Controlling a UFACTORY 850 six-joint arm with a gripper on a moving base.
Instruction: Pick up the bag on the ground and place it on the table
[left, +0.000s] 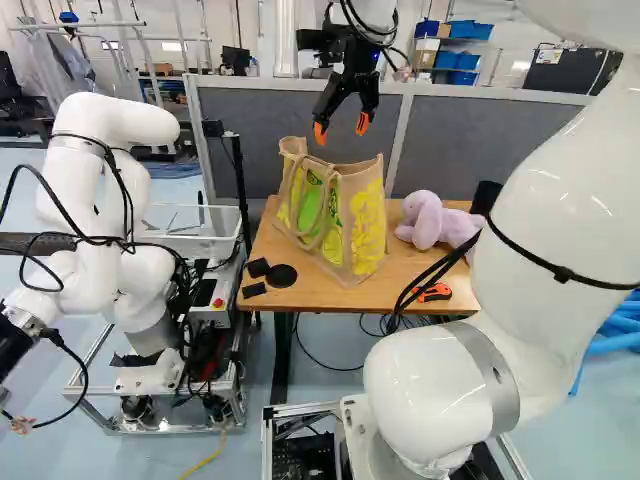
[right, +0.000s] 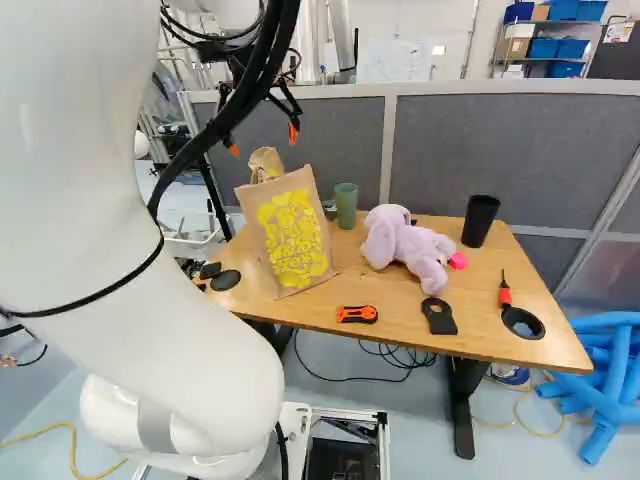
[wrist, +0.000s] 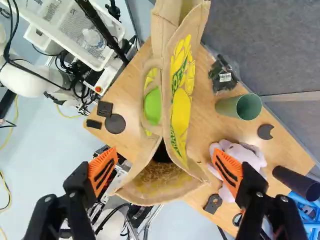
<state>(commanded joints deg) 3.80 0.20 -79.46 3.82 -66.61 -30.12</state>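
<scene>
The gripper (left: 342, 128) hangs above the table (right: 420, 310), its fingers spread wide with nothing grasped, and the bag (left: 340, 215) stands upright on the table below them, untouched. Seen along the gripper, the bag's long axis runs from the space between the fingers to well ahead of them, across the line joining the two pads (wrist: 103, 172). Its mouth faces up toward the gripper, gaping widest at the end between the fingers and narrowing ahead of them. Inside that wide end a patterned wall shows beside a dark gap; what the bag holds, I cannot tell. A green cup (wrist: 239, 107) stands ahead of the finger on the plush toy's (wrist: 245, 154) side, and a black cup (right: 480, 220) stands out beyond that same finger; the green cup's inside shows no contents clearly. Ahead of the opposite finger, past the table, a white basket (wrist: 65, 56) holds something clear.
</scene>
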